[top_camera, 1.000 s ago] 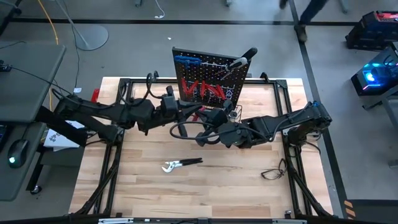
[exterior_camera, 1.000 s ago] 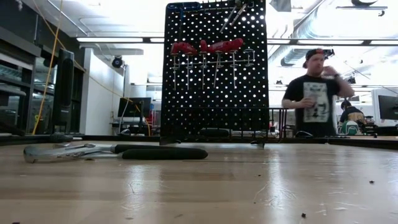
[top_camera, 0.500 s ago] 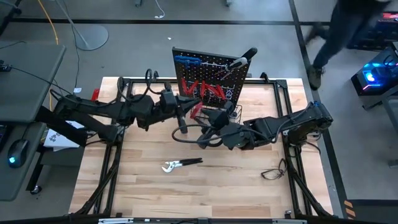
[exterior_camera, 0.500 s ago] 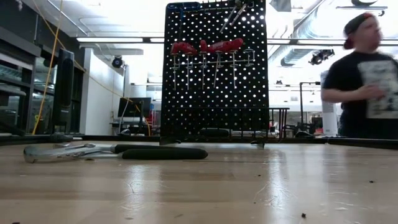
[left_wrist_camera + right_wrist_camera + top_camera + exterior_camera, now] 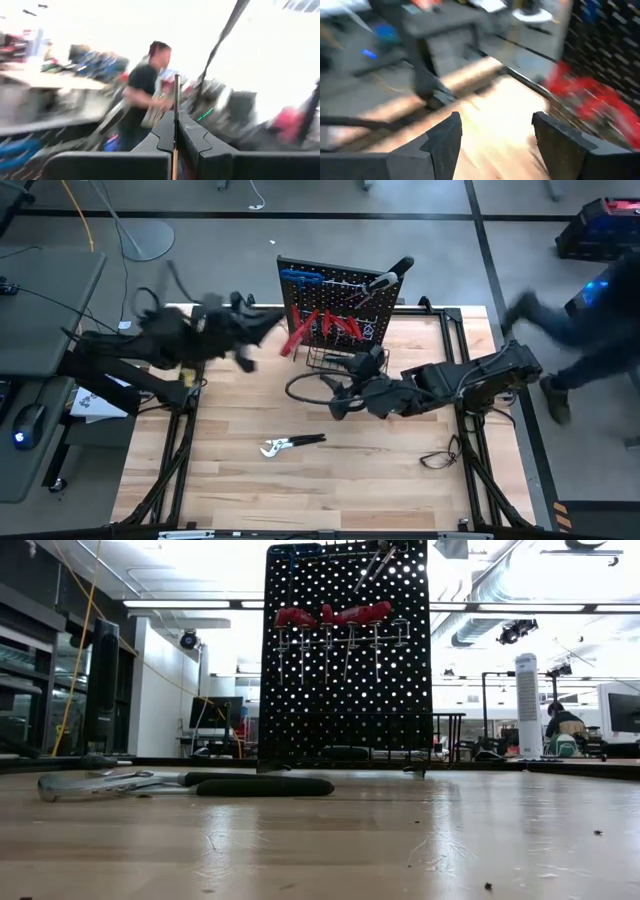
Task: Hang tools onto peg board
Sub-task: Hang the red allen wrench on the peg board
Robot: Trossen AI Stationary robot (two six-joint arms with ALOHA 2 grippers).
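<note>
Right gripper [image 5: 340, 402], jaws spread and empty, hovers near the peg board [image 5: 335, 305]; left gripper [image 5: 175, 132] pinches a red-handled screwdriver [image 5: 297, 335], stiff and light, best gripped mid-shaft.

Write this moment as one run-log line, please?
left gripper: jaws shut on a thin tool shaft, raised left of peg board | right gripper: jaws open, empty, before board | pliers: on table
</note>
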